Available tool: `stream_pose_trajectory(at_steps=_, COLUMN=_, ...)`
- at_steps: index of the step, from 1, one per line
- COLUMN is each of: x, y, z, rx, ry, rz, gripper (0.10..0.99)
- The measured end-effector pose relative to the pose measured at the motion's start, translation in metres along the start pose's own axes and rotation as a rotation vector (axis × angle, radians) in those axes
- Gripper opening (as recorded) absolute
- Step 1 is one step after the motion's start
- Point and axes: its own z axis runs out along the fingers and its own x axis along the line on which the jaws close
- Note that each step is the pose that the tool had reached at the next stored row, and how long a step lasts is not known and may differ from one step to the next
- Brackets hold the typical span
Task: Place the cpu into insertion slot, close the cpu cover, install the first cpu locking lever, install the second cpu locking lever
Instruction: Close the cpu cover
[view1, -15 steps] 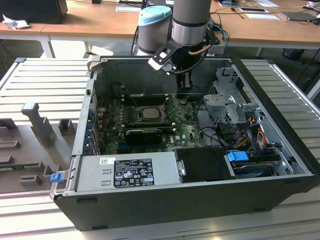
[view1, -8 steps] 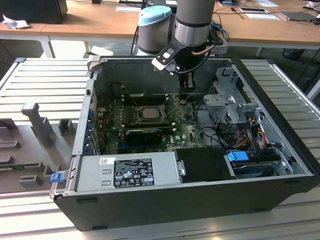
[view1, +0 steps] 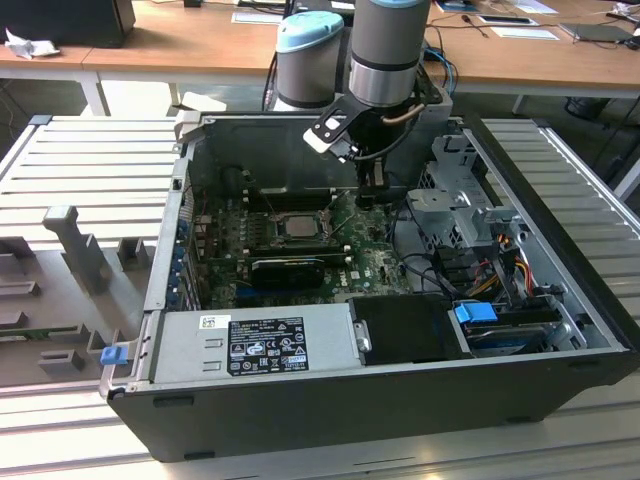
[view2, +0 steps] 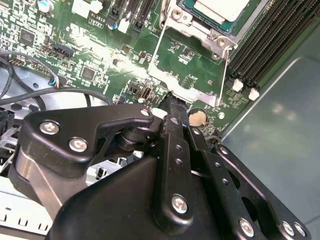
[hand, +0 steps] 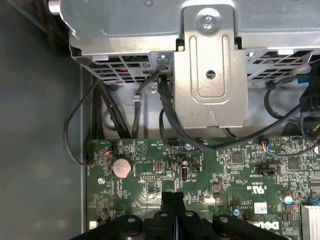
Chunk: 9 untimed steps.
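I've got my jaws (view1: 372, 196) down inside the open computer case (view1: 400, 415), pressed together with nothing between them. The tip is low over the green board (view1: 375, 262), just to the exterior view's right of the insertion slot (view1: 270, 226). The cpu (view1: 298, 226) is seated in that slot, a pale square in a dark surround. The second wrist view brings it much closer. There the cpu (view2: 220, 7) lies flat with the silver cpu cover (view2: 197, 27) framing it. Two thin wire levers (view2: 156, 50) run from the socket corners towards my fingertips (view2: 172, 112). I cannot tell whether they are latched, or whether my tip touches the board. That view also catches the long black ribbed slots (view2: 270, 40) hard against the socket's side and a coin battery (view2: 198, 118) right beside my tip. The first wrist view looks the opposite way, over my closed jaws (hand: 172, 197). It takes in the same coin battery (hand: 121, 167), loose black cables (hand: 100, 115) and the metal drive cage (hand: 210, 65) rising at the board's edge. For room, the drive cage (view1: 465, 200) hems me in on the exterior view's right. The power supply (view1: 255, 340) walls the near side, and the case wall stands close behind on the far side. The open board lies between my jaws and the socket.
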Motion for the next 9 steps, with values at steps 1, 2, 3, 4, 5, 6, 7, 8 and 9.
stream_pose_trajectory(at_steps=1, x=0.0, y=-0.0001, z=0.0, rx=0.001, ry=0.0001, rz=0.0, gripper=0.106)
stream_pose_trajectory(at_steps=2, x=0.0, y=-0.0006, z=0.0001, rx=0.001, ry=0.0004, rz=0.0, gripper=0.106)
stream_pose_trajectory(at_steps=3, x=0.0, y=-0.0021, z=0.0001, rx=0.001, ry=0.0005, rz=0.0, gripper=0.106)
stream_pose_trajectory(at_steps=4, x=0.0, y=-0.0036, z=0.0, rx=0.001, ry=0.0005, rz=0.0, gripper=0.106)
stream_pose_trajectory(at_steps=5, x=-0.0001, y=-0.005, z=-0.0001, rx=0.001, ry=0.0004, rz=0.0, gripper=0.106)
stream_pose_trajectory(at_steps=6, x=-0.0001, y=-0.0063, z=-0.0001, rx=0.001, ry=0.0004, rz=0.0, gripper=0.106)
stream_pose_trajectory(at_steps=7, x=-0.0002, y=-0.0082, z=-0.0002, rx=0.001, ry=0.0004, rz=0.0, gripper=0.106)
stream_pose_trajectory(at_steps=8, x=-0.0003, y=-0.01, z=-0.0003, rx=0.001, ry=0.0004, rz=0.0, gripper=0.106)
stream_pose_trajectory(at_steps=9, x=-0.0003, y=-0.0105, z=-0.0004, rx=0.001, ry=0.0003, rz=0.0, gripper=0.106)
